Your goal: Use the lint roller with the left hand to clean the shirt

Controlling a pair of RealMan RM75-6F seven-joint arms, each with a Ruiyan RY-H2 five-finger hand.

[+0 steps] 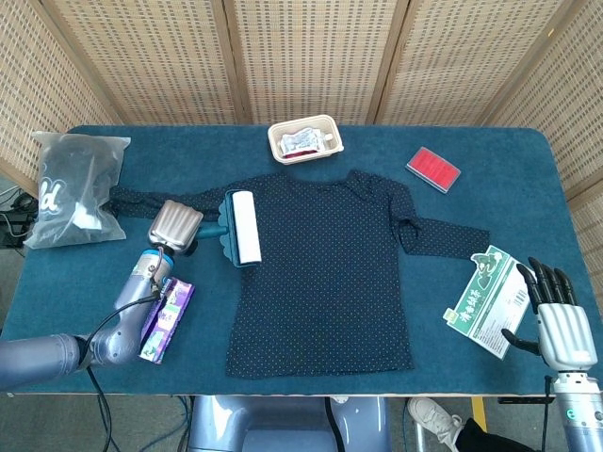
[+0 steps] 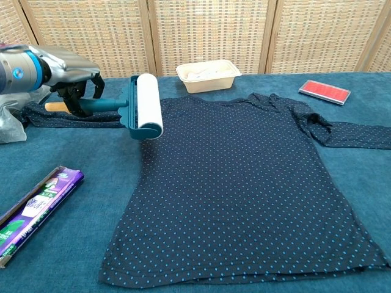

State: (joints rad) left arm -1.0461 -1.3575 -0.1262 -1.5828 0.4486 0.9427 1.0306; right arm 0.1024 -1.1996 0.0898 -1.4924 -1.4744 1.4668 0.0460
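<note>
A dark dotted shirt (image 1: 325, 273) (image 2: 244, 183) lies flat in the middle of the blue table, sleeves spread to both sides. My left hand (image 1: 175, 228) (image 2: 76, 88) grips the teal handle of the lint roller (image 1: 241, 226) (image 2: 146, 107). Its white roll hangs lifted over the shirt's left shoulder edge, just above the cloth. My right hand (image 1: 561, 325) rests open off the table's right front corner, holding nothing.
A clear bag (image 1: 75, 188) lies at the far left, a purple packet (image 1: 165, 318) (image 2: 36, 204) at the front left. A cream tray (image 1: 305, 139) (image 2: 208, 75) and a red case (image 1: 433, 169) (image 2: 324, 92) sit at the back. A green-white packet (image 1: 490, 299) lies near the right hand.
</note>
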